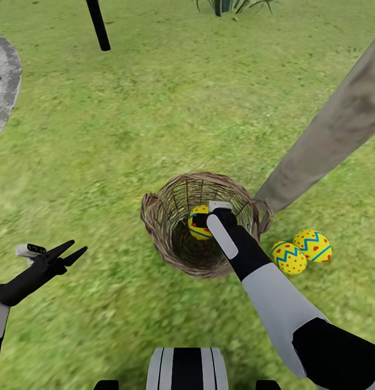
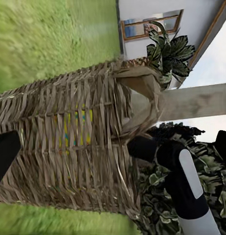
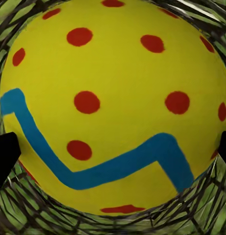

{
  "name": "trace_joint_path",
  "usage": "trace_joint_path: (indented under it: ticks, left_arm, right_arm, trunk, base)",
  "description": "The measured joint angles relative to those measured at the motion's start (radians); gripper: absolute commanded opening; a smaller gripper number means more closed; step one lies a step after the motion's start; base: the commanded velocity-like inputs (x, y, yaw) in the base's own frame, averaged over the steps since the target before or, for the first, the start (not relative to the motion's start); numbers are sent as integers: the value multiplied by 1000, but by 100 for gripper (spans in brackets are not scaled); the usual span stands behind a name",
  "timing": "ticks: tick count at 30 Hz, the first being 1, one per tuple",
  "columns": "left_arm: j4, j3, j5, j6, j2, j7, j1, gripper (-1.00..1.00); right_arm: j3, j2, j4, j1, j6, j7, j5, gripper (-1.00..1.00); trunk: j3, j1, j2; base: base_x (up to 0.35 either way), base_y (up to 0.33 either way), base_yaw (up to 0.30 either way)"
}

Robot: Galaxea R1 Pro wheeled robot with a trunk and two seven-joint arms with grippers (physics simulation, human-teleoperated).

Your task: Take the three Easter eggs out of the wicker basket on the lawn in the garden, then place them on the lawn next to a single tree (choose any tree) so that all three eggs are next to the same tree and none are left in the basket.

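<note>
Head view: the right gripper (image 1: 201, 221) reaches down into the wicker basket (image 1: 155, 222), the last egg (image 1: 198, 229) right at its fingertips; two eggs (image 1: 289, 258) lie at four o'clock by the tree (image 1: 328, 135). The left gripper (image 1: 73, 250) hangs spread and empty.
Right wrist view: the egg sits between both fingertips (image 3: 6, 156); whether they clamp it, I cannot tell

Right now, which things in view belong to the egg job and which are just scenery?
Job:
- egg in basket
- two eggs on grass
- wicker basket
- pale tree trunk
- lawn
- right gripper

Scenery:
- black trunk
- grey paving
- spiky plant
- house window
</note>
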Motion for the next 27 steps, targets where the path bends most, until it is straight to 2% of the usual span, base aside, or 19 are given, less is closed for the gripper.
trace_joint_path:
  ticks: [4,7,11,15,20,21,27]
  left_arm:
    - [1,0,0,0,0,1,0,100]
    - [-4,-3,10,1,-17,-8,17,100]
    - [-6,0,29,0,-39,0,40,100]
    - [-7,-1,52,0,-62,1,42,100]
    - [-5,0,81,0,-63,1,42,100]
    - [-5,-1,123,0,-63,1,42,100]
    - [-8,-5,127,8,-59,1,40,100]
  right_arm:
    - [-2,0,1,0,46,1,-4,-100]
    - [11,-17,18,1,62,2,4,-100]
    - [27,-39,30,7,81,2,5,-100]
    - [28,-42,30,8,84,2,5,-100]
    - [28,-42,31,8,84,2,5,-100]
    - [28,-42,31,8,84,2,5,-100]
    - [28,-42,30,8,84,2,5,-100]
  trunk:
    - [15,-1,1]
    - [15,-2,1]
    - [31,-4,2]
    - [46,-5,3]
    - [66,-8,4]
    - [70,-8,4]
    - [93,-11,6]
  base:
    - [-146,0,0]
    - [0,0,0]
    - [0,0,0]
    - [0,0,0]
    - [0,0,0]
    - [0,0,0]
    - [0,0,0]
